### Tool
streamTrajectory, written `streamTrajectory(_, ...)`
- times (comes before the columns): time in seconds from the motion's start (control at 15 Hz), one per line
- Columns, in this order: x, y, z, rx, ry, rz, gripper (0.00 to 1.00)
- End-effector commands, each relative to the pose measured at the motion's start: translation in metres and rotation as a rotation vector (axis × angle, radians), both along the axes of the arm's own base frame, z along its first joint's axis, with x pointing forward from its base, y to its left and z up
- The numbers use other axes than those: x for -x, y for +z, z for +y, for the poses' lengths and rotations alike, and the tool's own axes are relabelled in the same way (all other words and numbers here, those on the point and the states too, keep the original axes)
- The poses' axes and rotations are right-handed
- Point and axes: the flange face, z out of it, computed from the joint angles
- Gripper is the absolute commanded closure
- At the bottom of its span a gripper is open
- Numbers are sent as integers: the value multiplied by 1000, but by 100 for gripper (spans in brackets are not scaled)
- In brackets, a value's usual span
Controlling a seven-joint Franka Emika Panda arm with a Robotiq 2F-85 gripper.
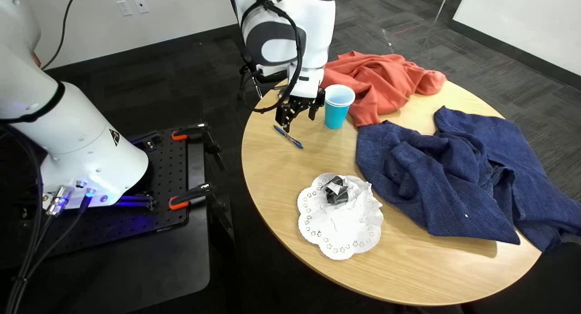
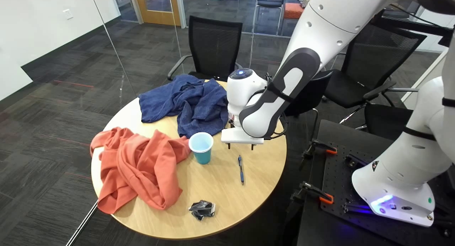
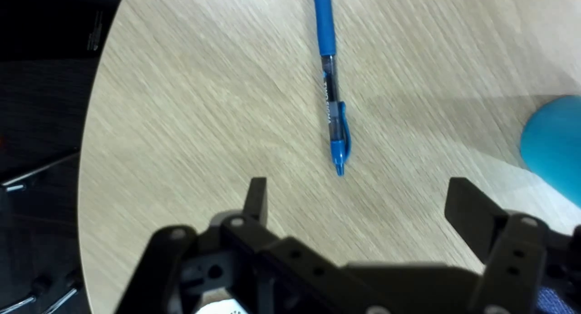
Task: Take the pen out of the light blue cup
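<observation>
The pen is blue with a dark clear barrel and lies flat on the round table, outside the cup, in both exterior views point(image 1: 288, 136) point(image 2: 241, 170). In the wrist view the pen point(image 3: 330, 73) points its clip end toward the jaws. The light blue cup point(image 1: 335, 116) point(image 2: 202, 156) stands upright beside the pen, with nothing sticking up out of it; part of the cup point(image 3: 556, 144) shows at the wrist view's right edge. My gripper point(image 1: 298, 119) point(image 2: 241, 146) is open, empty and above the table near the pen's clip end. Its fingertips point(image 3: 356, 187) are wide apart.
An orange cloth point(image 1: 386, 80) point(image 2: 142, 167) lies close to the cup. A dark blue cloth point(image 1: 445, 178) point(image 2: 202, 103) is beyond it. A white doily point(image 1: 313, 228) holds crumpled paper and a dark clump point(image 1: 336, 192). A dark-and-silver clump point(image 2: 202, 209) lies near the table edge.
</observation>
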Motion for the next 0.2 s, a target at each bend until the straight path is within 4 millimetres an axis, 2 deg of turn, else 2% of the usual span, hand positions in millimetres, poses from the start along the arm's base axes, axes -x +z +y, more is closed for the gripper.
streamTrajectory(0.0, 0, 4, 0, -1, 0, -6, 0)
streamTrajectory(0.13, 0, 8, 0, -2, 1, -13, 0)
